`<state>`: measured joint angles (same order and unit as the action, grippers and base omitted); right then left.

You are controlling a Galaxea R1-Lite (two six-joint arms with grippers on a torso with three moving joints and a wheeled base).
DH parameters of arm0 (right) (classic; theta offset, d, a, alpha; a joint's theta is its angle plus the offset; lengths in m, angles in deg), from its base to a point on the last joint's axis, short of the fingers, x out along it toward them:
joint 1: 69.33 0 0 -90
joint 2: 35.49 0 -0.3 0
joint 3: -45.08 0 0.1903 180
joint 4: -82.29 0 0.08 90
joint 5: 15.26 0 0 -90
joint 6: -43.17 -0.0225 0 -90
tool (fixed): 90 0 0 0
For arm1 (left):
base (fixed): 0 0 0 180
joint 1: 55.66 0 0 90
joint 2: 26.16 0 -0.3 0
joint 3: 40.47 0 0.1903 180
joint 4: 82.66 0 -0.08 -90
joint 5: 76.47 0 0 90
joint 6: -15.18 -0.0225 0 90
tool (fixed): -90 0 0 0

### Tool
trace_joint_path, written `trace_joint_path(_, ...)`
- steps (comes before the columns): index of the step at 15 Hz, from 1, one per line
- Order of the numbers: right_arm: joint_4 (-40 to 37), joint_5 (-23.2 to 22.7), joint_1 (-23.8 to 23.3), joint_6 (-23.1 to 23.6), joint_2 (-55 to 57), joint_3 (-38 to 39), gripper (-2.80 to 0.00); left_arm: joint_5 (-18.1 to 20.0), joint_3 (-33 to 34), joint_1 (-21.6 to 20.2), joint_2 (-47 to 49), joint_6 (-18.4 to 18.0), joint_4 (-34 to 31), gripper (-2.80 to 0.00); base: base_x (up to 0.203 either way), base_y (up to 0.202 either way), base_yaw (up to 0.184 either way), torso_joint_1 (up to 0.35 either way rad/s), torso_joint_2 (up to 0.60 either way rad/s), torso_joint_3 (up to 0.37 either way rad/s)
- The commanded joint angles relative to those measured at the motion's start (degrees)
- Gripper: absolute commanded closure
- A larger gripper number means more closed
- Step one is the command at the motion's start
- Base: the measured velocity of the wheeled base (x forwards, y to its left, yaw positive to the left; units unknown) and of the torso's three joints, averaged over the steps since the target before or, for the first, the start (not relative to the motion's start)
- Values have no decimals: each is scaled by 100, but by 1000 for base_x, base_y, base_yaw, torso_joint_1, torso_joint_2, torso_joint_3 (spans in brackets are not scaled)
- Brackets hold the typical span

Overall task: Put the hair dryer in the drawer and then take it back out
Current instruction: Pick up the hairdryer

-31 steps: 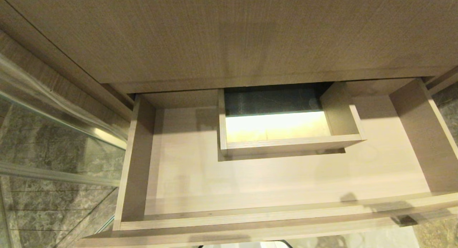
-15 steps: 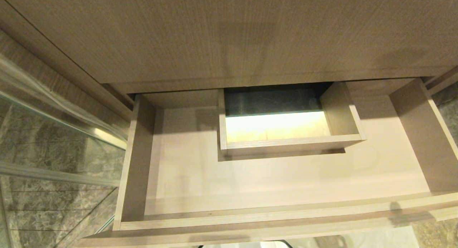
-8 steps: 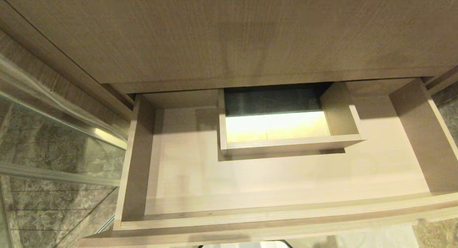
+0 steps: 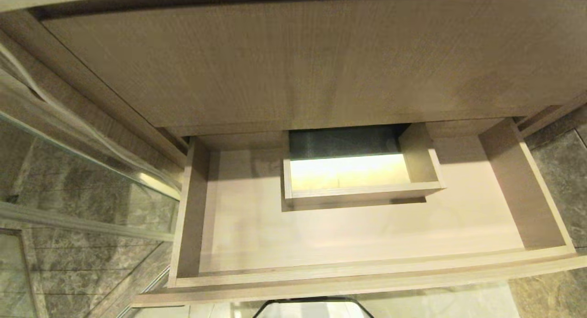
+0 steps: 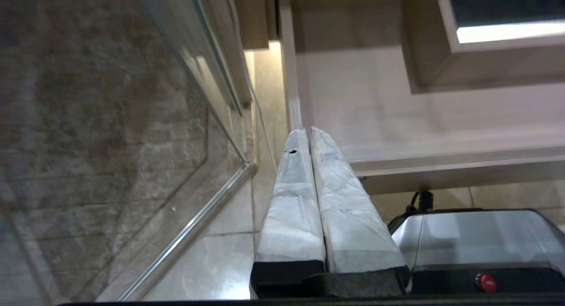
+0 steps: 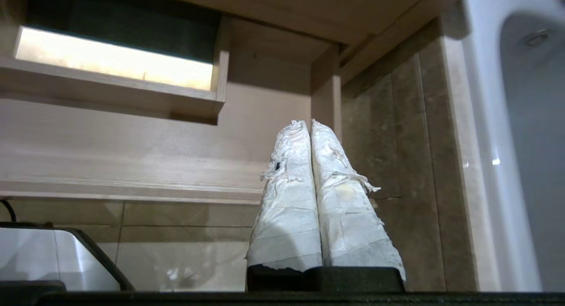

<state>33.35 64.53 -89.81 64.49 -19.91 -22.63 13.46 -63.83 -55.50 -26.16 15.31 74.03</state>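
You have the drawer (image 4: pixel 367 235) pulled wide open beneath the taller wood panel (image 4: pixel 293 65), and that is as much of the job as shows done: its pale floor holds nothing, and the hair dryer appears in none of the three views, so you cannot tell where it lies. Judging by this, either the placing is not yet begun or the whole round is over; the pictures do not settle which. The drawer itself is a wide, shallow light-wood box, with a rectangular boxed cut-out (image 4: pixel 357 189) at the middle of its back, brightly lit inside. Your right gripper (image 6: pixel 310 125) hangs in front of the drawer's right end, outside its front edge, taped fingers pressed together on nothing. Your left gripper (image 5: pixel 305 131) sits parked before the drawer's left front corner, beside the glass partition (image 4: pixel 82 189), its fingers likewise closed and empty. The robot's base (image 4: pixel 307 308) shows just in front of the drawer.
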Motion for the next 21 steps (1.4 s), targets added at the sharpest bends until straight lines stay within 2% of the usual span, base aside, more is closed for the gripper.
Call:
trace_joint_path(1,-22,0,0,6,-114,5,0,-1,1,2,0,4,4,0,0,0,0,36,-477,-218)
trace_joint_path(8,-17,195,0,4,-196,14,0,-1,8,2,0,-2,4,0,0,0,0,333,-501,-232)
trace_joint_path(21,0,195,-70,4,-308,126,0,-1,0,2,0,4,4,0,0,0,0,300,-570,-271)
